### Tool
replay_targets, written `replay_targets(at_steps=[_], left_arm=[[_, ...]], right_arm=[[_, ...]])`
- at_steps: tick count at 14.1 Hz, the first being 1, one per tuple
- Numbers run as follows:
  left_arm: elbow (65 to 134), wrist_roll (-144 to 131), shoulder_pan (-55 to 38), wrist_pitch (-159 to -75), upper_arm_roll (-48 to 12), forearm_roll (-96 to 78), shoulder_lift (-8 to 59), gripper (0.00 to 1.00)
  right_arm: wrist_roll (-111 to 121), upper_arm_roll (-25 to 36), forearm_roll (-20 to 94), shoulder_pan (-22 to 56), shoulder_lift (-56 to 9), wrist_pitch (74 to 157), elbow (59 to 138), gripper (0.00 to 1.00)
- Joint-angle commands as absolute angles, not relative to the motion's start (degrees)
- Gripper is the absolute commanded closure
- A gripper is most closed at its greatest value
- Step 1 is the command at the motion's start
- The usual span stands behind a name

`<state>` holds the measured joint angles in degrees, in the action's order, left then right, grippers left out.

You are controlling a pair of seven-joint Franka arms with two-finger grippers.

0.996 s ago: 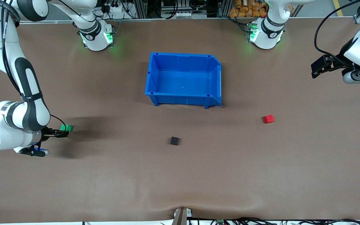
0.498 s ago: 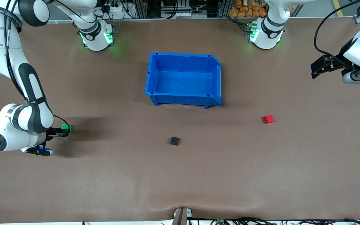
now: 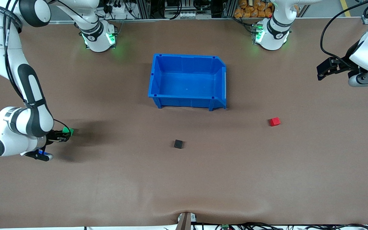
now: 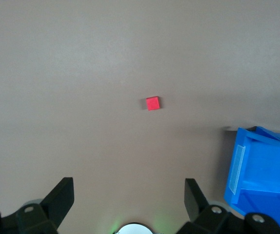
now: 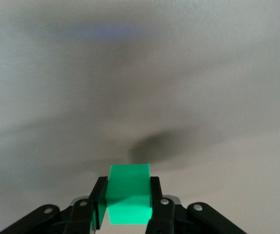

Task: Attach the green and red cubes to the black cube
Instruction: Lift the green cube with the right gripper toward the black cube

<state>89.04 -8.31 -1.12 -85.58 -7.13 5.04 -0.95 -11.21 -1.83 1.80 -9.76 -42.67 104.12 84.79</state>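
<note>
Brown table [image 3: 184, 185]: a plain mat that bears three small cubes and one bin.
Black cube [image 3: 178, 144]: alone on the mat, nearest the front camera of the three cubes, nearer than the bin.
Right gripper [image 3: 65, 135]: low over the right arm's end of the table, fingers [image 5: 98, 202] clamped on the green cube.
Green cube [image 3: 67, 130]: pinched on two sides between those fingers; the right wrist view shows its shadow on the mat, apart from it.
Red cube [image 3: 274, 121]: on the mat toward the left arm's end, well apart from the black cube.
Blue bin [image 3: 188, 102]: open-topped, mid-table, farther from the front camera than all three cubes.
Left gripper [image 3: 320, 72]: waits high over the left arm's end, fingers [image 4: 62, 197] spread wide, holding nothing.
</note>
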Motion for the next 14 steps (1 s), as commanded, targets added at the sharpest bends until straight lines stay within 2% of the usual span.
replay_targets(at_steps=[1, 4, 8, 14], left_arm=[[89.0, -7.9, -1.1, -84.6, -7.3, 5.3, -1.0, 0.0], [88.8, -7.9, -1.3, -83.8, -7.3, 5.3, -1.0, 0.0], [88.4, -8.6, -1.8, -83.8, -7.4, 5.4, 0.4, 0.0], [88.5, -8.7, -2.9, -86.4, -8.1, 5.3, 5.8, 0.0]], right_arm=[[-23.0, -2.0, 8.1, -5.9, -42.5, 99.0, 80.3, 1.0], [-37.6, -2.1, 18.4, -2.7, -42.3, 94.4, 79.7, 1.0], [-61.6, -2.0, 26.4, 5.4, -42.1, 96.5, 78.9, 1.0], [-85.6, -1.9, 32.3, 16.1, -42.8, 115.2, 79.3, 1.0]])
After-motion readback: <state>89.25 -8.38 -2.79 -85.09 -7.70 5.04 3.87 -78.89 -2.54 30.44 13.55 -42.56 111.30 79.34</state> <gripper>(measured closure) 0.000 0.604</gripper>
